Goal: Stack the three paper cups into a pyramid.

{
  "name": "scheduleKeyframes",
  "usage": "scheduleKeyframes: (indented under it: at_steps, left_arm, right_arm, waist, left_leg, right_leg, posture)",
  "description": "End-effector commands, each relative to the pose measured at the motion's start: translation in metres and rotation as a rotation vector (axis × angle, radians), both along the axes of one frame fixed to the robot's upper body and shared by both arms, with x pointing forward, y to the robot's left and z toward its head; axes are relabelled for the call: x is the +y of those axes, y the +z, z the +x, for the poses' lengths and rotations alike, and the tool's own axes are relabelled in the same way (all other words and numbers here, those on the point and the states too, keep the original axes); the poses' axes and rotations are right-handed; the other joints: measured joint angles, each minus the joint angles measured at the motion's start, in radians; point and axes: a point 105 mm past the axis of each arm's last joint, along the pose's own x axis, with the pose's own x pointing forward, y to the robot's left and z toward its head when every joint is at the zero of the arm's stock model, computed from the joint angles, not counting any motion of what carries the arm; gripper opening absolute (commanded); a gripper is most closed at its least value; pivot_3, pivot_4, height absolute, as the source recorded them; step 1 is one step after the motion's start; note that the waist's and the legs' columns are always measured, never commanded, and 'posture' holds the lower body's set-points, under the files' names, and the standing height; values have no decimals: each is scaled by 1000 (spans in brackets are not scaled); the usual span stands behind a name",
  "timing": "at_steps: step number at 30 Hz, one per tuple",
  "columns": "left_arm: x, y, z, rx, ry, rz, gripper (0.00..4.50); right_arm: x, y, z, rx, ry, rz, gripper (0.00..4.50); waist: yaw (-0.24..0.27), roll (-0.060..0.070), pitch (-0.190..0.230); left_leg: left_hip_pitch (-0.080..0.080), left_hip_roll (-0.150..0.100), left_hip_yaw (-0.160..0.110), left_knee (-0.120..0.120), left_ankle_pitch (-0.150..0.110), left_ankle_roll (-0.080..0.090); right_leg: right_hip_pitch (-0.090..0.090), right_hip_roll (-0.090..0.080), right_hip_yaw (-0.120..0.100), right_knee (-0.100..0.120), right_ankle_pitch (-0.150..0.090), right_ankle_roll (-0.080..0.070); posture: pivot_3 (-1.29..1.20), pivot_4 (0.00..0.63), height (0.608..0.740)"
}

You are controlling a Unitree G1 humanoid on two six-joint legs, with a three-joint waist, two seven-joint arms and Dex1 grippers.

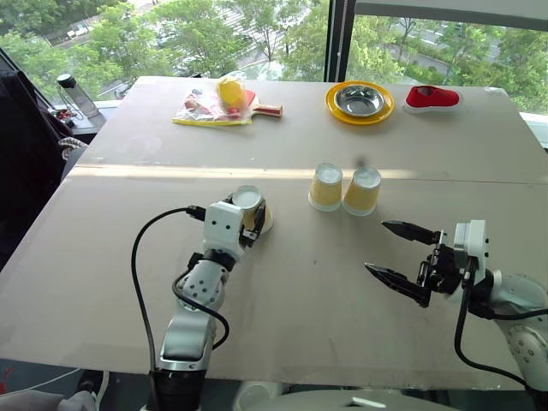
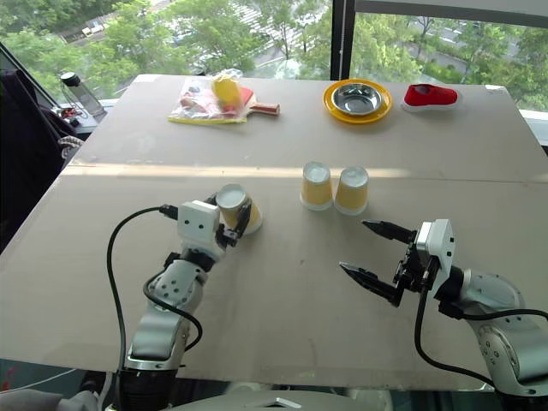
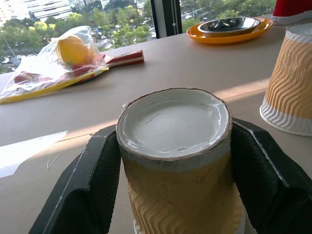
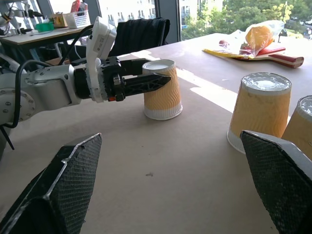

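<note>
Three paper cups stand upside down on the table, pale yellow ribbed with white bases up. Two of them [image 1: 325, 187] [image 1: 362, 190] stand side by side, touching, at mid table. The third paper cup [image 3: 175, 146] stands to their left, and my left gripper [image 1: 255, 218] is shut on it, one black finger [image 3: 92, 180] pressed against each side. The right wrist view shows this cup [image 4: 162, 92] resting on the table. My right gripper [image 1: 375, 246] hovers open and empty, in front of and to the right of the pair, pointing left.
At the far edge sit a yellow plate [image 1: 332, 107] with a steel bowl, a red object [image 1: 432, 97], and a plastic bag [image 1: 214, 107] lying on a table-tennis paddle. A bottle [image 1: 77, 96] stands off the table's far left corner.
</note>
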Motion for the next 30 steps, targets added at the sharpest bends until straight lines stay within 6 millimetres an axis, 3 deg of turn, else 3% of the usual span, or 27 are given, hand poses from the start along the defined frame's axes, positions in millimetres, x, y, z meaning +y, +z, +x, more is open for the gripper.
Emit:
scheduleKeyframes:
  at_steps: [1, 5, 11, 16, 19, 23, 26, 30]
  left_arm:
    - [0, 9, 0, -34, -13, -10, 3216]
    - [1, 9, -1, -38, -22, -25, 2357]
    - [4, 13, 4, -31, -30, -33, 2356]
    - [8, 42, 17, -71, -82, -51, 2356]
    - [-22, 91, 35, -124, -385, -26, 2356]
    - [-55, 124, 54, -99, -621, -7, 2356]
    - [-89, 137, 59, -86, -809, 22, 2356]
    - [-122, 132, 68, -62, -946, 84, 2356]
  right_arm:
    - [1, 12, -4, -62, 15, 2, 4500]
    - [1, 11, -5, -58, 14, 2, 4500]
    - [0, 12, -6, -61, 8, 4, 4500]
    - [-3, 17, -5, -73, -18, 34, 4500]
    - [-6, 25, -8, -93, -46, 76, 4500]
    - [-16, 38, -7, -131, -117, 127, 4500]
    - [-27, 41, -9, -127, -190, 126, 4500]
    - [-38, 43, -15, -142, -257, 128, 4500]
  waist:
    - [0, 0, 0]
    - [0, 0, 0]
    - [0, 0, 0]
    - [0, 0, 0]
    - [12, -2, 1]
    - [10, -1, 1]
    - [2, -2, 1]
    - [-3, -2, 1]
  left_leg:
    - [0, 0, 0, 0, 0, 0]
    - [0, 0, 0, 0, 0, 0]
    - [0, 0, 0, 0, 0, 0]
    - [0, 0, -1, 1, 0, 0]
    - [-1, 0, -2, 3, 0, 0]
    - [-2, -1, -4, 5, 0, 0]
    - [-2, -2, -4, 5, 0, 0]
    - [-3, -3, -7, 5, 0, 0]
  right_leg:
    - [0, 0, 0, 0, 0, 0]
    - [0, 0, 0, 0, 0, 0]
    - [0, 0, 0, 0, 0, 0]
    - [0, 0, -1, 0, 0, 0]
    - [0, 0, -2, 1, 0, 0]
    - [1, 0, -8, 1, 1, -1]
    - [1, -1, -8, 0, 1, 0]
    - [0, -1, -12, 0, 1, 0]
  posture:
    - [0, 150, 740]
    - [0, 150, 740]
    - [0, 150, 740]
    - [0, 150, 740]
    - [0, 150, 740]
    - [0, 150, 740]
    - [0, 150, 740]
    - [0, 150, 740]
